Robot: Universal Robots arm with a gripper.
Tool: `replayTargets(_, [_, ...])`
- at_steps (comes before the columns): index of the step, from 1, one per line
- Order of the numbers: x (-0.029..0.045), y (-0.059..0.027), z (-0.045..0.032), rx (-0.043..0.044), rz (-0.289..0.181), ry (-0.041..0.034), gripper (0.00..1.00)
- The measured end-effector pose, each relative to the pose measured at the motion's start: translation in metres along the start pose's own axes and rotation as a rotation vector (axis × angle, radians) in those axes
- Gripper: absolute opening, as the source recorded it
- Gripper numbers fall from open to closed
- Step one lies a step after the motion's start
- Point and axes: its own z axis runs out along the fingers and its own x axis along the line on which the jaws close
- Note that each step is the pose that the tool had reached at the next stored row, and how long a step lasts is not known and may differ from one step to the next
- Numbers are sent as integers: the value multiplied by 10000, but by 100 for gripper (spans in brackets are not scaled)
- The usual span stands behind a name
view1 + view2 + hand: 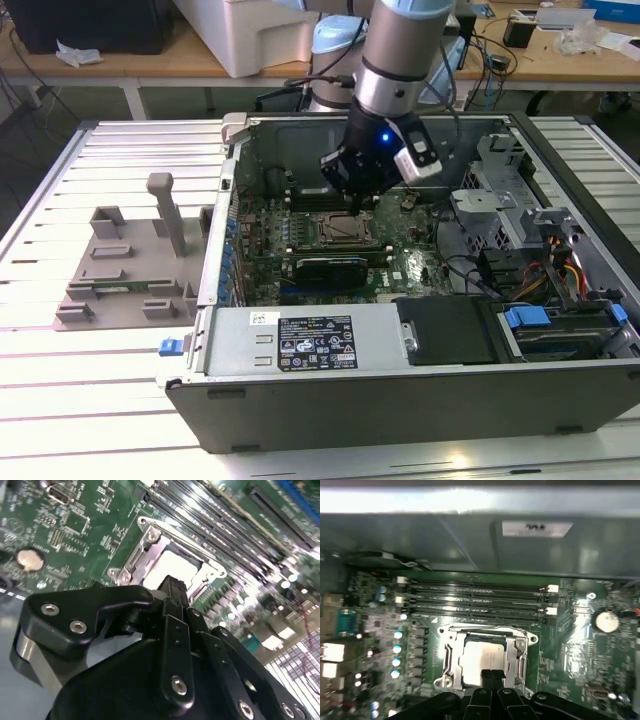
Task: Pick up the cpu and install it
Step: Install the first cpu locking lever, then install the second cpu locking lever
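Gripper: we see the gripper (492, 676) with its black fingertips (172, 587) pressed together, nothing between them, hanging right over the near edge of the socket.
Cpu: the cpu (481, 661) sits flat inside the socket frame (451, 656), silvery top up, metal bracket edges hugging it on all sides. In the second wrist view the cpu (172, 566) peeks out just past the fingertips; whether they touch it, we can't tell.
Room around the socket: pretty tight. Memory slots (477, 600) run just beyond the far edge of the frame, small components crowd one side, and a coin battery (607, 621) sits well off to the other side.
Far wall: past the slots the case wall (470, 540) rises up, closing that side off.
Wider scene: from the exterior view the arm (400, 60) reaches down into the open computer case (400, 390), whose raised walls box the gripper (362, 182) in. A black expansion card (325, 268) lies near the socket. Grey tray blocks (130, 265) rest outside the case on the exterior view's left, on the slatted table (90, 400).
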Motion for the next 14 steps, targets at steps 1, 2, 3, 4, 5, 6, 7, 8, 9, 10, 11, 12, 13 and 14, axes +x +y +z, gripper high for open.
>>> replayTargets(1, [5,2,-43,0,-1,0,11])
replayTargets(2, [15,5,-123,0,-1,0,11])
replayTargets(3, [23,7,-185,1,0,1,11])
replayTargets(4, [27,8,-212,0,0,0,11])
replayTargets(5, [28,8,-219,0,-1,0,11])
replayTargets(6, [28,9,-221,-3,-1,-1,11])
replayTargets(7, [28,9,-221,-3,-1,-1,11])
replayTargets(8, [28,8,-222,-1,0,0,11])
replayTargets(9, [28,8,-222,0,-1,0,11])
replayTargets(10, [28,9,-222,-1,-1,-1,11])
replayTargets(11, [28,8,-222,-1,-1,0,11])
replayTargets(12, [28,8,-222,-1,-1,0,11])
replayTargets(13, [28,8,-223,0,-1,0,11])
replayTargets(14, [6,-26,-225,0,0,13,11])
